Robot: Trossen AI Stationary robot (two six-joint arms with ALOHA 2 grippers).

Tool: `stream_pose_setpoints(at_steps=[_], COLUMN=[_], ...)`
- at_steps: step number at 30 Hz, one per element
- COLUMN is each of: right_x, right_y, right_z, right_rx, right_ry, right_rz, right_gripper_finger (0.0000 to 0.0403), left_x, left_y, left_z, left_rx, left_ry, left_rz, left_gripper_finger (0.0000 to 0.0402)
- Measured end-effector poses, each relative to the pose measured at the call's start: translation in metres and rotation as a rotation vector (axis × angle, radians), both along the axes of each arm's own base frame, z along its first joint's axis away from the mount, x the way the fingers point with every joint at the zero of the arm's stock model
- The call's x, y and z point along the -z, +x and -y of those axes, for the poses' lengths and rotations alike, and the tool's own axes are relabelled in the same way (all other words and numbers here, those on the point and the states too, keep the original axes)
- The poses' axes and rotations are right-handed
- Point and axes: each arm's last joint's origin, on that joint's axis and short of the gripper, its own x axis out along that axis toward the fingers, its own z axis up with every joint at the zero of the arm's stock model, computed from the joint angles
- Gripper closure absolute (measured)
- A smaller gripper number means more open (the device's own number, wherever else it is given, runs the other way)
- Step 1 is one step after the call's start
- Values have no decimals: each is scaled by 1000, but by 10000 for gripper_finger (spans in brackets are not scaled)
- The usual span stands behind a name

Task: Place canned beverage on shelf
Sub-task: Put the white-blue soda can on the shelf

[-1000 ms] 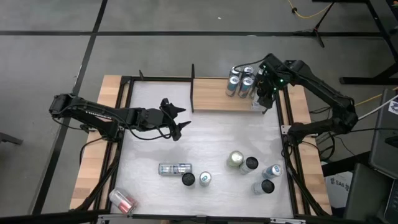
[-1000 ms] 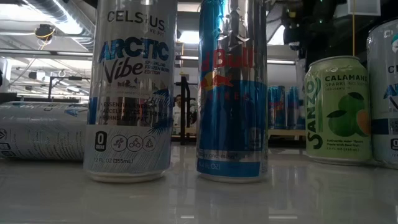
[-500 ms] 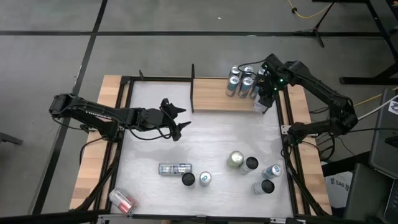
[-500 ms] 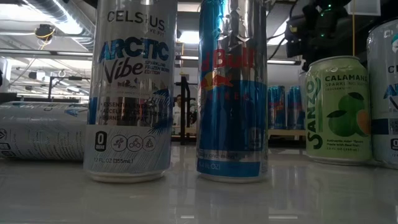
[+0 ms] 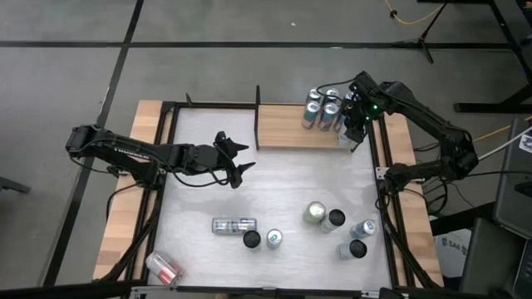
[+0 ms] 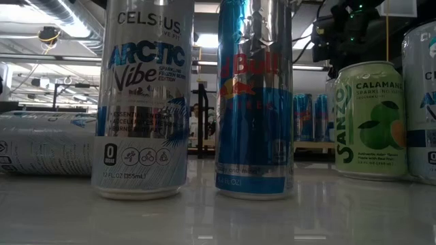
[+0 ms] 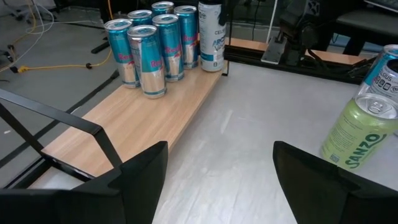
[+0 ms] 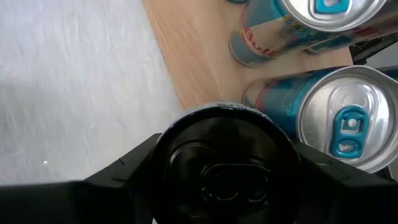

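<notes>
The shelf (image 5: 283,131) is a light-brown board with black uprights at the table's far side; it also shows in the left wrist view (image 7: 143,118). Several blue cans (image 5: 322,108) stand on its right part. My right gripper (image 5: 353,129) is at the shelf's right end, shut on a white Celsius can with a black top (image 8: 224,165). That can also shows beside the blue cans in the left wrist view (image 7: 211,37). My left gripper (image 5: 239,162) is open and empty over the table's left middle. My right gripper pinches the can between its two fingers (image 8: 124,171), which lie on opposite sides of its upper wall (image 8: 158,155) just under the rim. The fingers come from above, pointing down. The can is upright, and its bottom (image 7: 211,67) looks set on the board's right end.
Several cans stand on the table's near right, among them a green Sanzo can (image 5: 315,213). A can lies on its side (image 5: 233,225) near two upright ones, and a red can (image 5: 163,267) lies at the near left corner. The low view looks past close cans (image 6: 142,102).
My right arm has come lower at the shelf's right end, still shut on the black-topped can, and now shows in the low view. The left arm has kept still.
</notes>
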Motion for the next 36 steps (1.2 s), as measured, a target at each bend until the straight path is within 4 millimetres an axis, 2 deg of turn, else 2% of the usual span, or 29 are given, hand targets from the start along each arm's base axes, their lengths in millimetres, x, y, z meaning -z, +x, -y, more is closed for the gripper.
stream_pose_setpoints(at_steps=[9,36], right_x=[2,2], right_y=[0,0], right_z=[2,2], right_rx=[13,15], right_ry=[-28,-28], right_rz=[-42,-42], right_gripper_finger=[122,120], left_x=[0,0], left_y=[0,0], left_z=[0,0], left_rx=[0,0], left_ry=[0,0], left_rz=[0,0], left_gripper_finger=[119,119])
